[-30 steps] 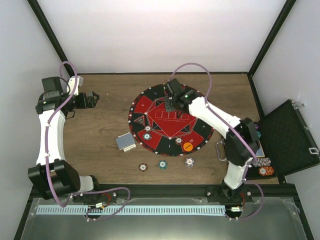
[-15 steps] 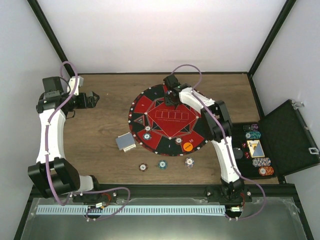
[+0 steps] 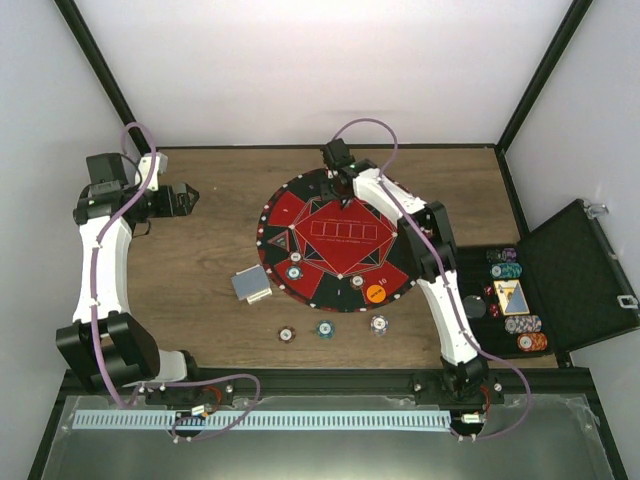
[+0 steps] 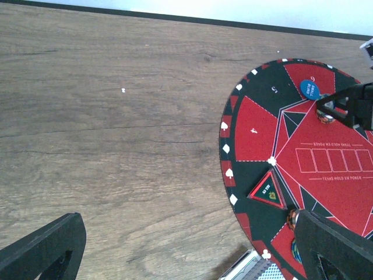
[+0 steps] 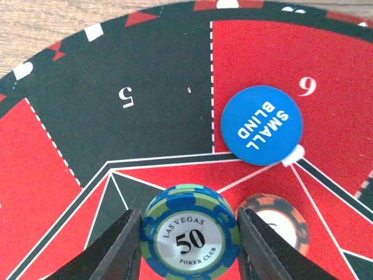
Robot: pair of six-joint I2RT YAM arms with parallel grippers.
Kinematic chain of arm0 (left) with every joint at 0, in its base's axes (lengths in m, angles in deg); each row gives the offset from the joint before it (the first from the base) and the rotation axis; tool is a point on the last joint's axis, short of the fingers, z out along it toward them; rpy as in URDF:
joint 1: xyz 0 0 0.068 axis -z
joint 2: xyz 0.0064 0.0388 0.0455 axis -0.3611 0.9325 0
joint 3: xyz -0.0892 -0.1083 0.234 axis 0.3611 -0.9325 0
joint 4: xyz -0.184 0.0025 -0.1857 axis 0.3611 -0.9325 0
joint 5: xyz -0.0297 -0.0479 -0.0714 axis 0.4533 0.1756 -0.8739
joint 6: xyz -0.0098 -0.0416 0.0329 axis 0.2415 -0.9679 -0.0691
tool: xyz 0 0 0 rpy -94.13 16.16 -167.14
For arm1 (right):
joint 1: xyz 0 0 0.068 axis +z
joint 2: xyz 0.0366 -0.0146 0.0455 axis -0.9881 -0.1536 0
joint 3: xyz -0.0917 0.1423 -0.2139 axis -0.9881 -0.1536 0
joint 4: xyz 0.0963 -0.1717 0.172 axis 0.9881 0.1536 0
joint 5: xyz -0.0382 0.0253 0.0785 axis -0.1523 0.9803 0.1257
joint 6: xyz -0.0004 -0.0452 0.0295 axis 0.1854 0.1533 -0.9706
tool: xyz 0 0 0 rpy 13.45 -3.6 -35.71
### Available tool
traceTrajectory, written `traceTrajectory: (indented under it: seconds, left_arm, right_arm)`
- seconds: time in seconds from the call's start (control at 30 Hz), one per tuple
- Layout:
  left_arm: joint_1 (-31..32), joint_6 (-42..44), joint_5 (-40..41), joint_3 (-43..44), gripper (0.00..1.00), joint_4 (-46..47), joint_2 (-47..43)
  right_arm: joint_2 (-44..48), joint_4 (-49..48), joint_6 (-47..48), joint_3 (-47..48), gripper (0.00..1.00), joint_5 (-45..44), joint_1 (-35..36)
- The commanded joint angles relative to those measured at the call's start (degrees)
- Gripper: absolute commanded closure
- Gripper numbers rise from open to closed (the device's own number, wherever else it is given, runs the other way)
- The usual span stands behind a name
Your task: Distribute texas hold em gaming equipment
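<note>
blue chip flat, face up, in right tool.

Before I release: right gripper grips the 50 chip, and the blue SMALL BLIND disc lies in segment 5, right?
Not quite: the SMALL BLIND disc lies in segment 6, per the right wrist view. The right gripper does grip the 50 chip.

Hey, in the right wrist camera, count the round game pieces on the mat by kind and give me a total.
Poker chips: 2, the 50 chip and the orange-and-black chip
Marker discs: 1, the Small Blind disc
Total: 3
</note>
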Motion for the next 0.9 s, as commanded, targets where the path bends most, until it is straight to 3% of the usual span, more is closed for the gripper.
traceTrajectory:
  seconds: [0.0, 0.23, 0.4, 0.53, 0.63, 0.87]
  left_arm:
    - [-0.25, 0.42, -0.05, 1.23, 0.0, 0.22, 0.6]
    - [-0.23, 0.58, 0.35, 1.23, 0.0, 0.4, 0.88]
    - [-0.27, 0.59, 0.36, 1.23, 0.0, 0.48, 1.14]
    - [-0.24, 0.55, 0.26, 1.23, 0.0, 0.4, 1.07]
    - [-0.23, 0.5, 0.28, 1.23, 0.0, 0.25, 0.78]
    - [-0.23, 0.37, 0.1, 1.32, 0.0, -0.1, 0.1]
  right_arm:
    - [-4.21, 1.34, -0.05, 4.58, 0.82, 1.1, 0.6]
    - [-7.71, 1.79, 0.17, 6.81, 0.8, 1.5, 0.74]
    - [-7.77, 2.22, 0.89, 7.27, 0.58, 0.62, 1.16]
    - [-6.88, 2.86, 1.62, 9.31, 0.49, -0.11, 1.77]
    - [-5.96, 3.59, 2.18, 11.97, 0.37, -0.86, 2.14]
    - [-1.22, 6.12, 2.91, 14.93, 0.28, -4.56, 2.69]
